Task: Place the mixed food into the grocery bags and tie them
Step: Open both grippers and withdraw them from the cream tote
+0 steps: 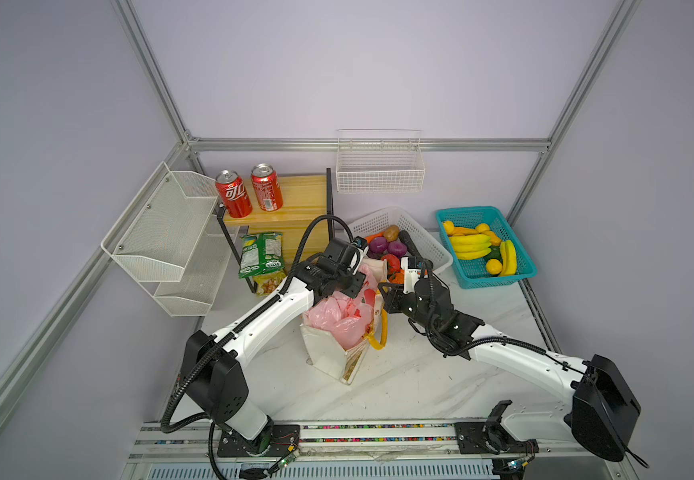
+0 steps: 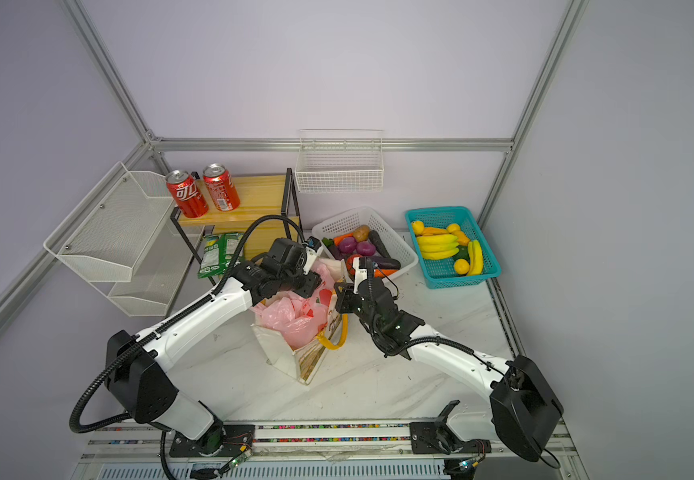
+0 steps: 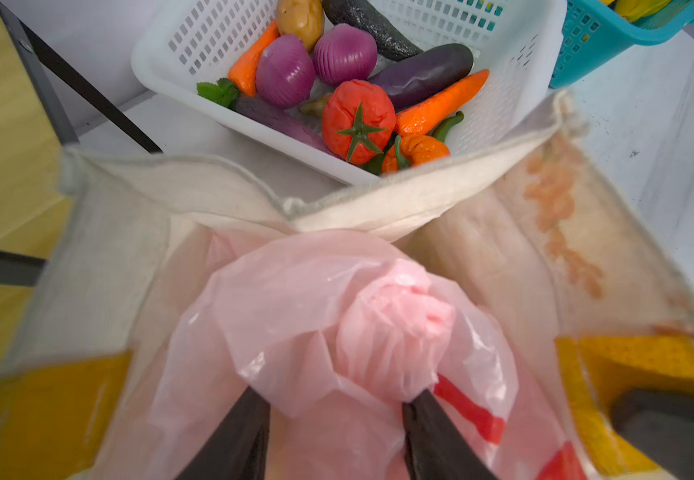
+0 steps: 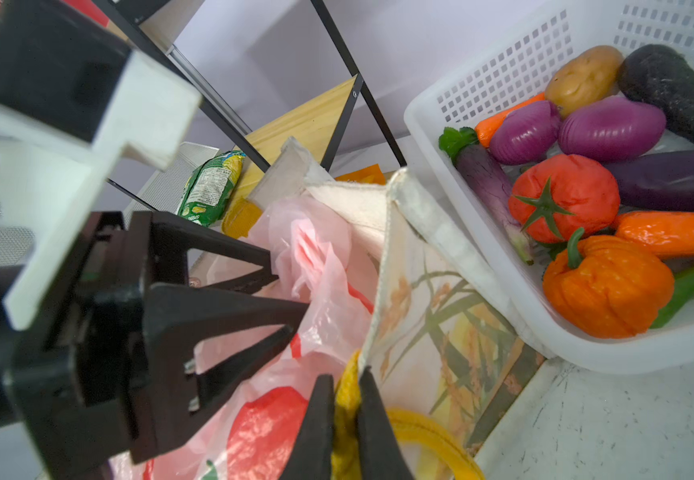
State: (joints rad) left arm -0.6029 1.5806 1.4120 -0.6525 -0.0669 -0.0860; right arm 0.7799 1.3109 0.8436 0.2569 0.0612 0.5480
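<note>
Left wrist cam: pink bag [image 3: 295, 299], thin, prob. limp; take bunched neck [image 3: 395, 328], tote [image 3: 399, 195] 12 o'clock end; L gripper [image 3: 339, 397] apart astride.

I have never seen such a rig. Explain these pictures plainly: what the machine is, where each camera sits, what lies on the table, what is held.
The machine is two white arms, each ending in a two-fingered claw. Both top views look down on the whole table; the other two pictures come from a camera on each wrist. On the table stands a cream tote with a pink plastic bag inside. Behind it are a white basket of vegetables, a teal basket of fruit, two red cans on a shelf and a green crisp packet. The right claw is shut on the tote's yellow handle. The left claw has its fingers apart at a bunched part of the pink bag; whether it grips, I cannot tell.
</note>
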